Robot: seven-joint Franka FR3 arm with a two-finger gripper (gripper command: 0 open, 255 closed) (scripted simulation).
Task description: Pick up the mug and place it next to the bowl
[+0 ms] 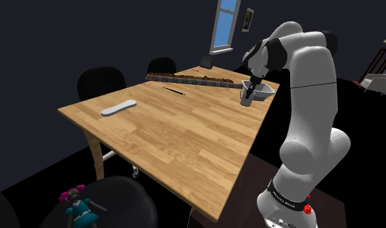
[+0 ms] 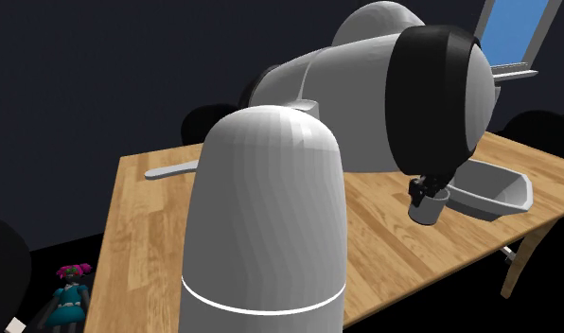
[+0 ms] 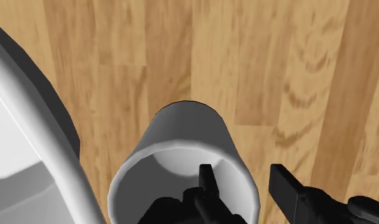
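Mug (image 3: 182,137) upright on the bench (image 1: 172,136), Dana, just beside the bowl (image 2: 493,189). It's near the rim, though I can't tell if they touch.

And the tool (image 3: 243,170), Sam?

Straddling the mug's wall: one black finger down inside the mouth, the other outside, and there's a gap between each and the wall. Apart, then, clamped on nothing.

How do you reckon it handles?

Plain grey cylinder, smooth matte sides, thin wall, open top, and no handle that I can make out from here. I'd call it light and stiff, a bit slippery. It might chip if dropped, but the material isn't plain. That wall pinch looks like the place to take it, deep enough past the rim not to lever it over.

And the rest?

Bowl's pale grey and shallow, with angular flared sides. Bench is warm wood planks, grain showing, flat and even.
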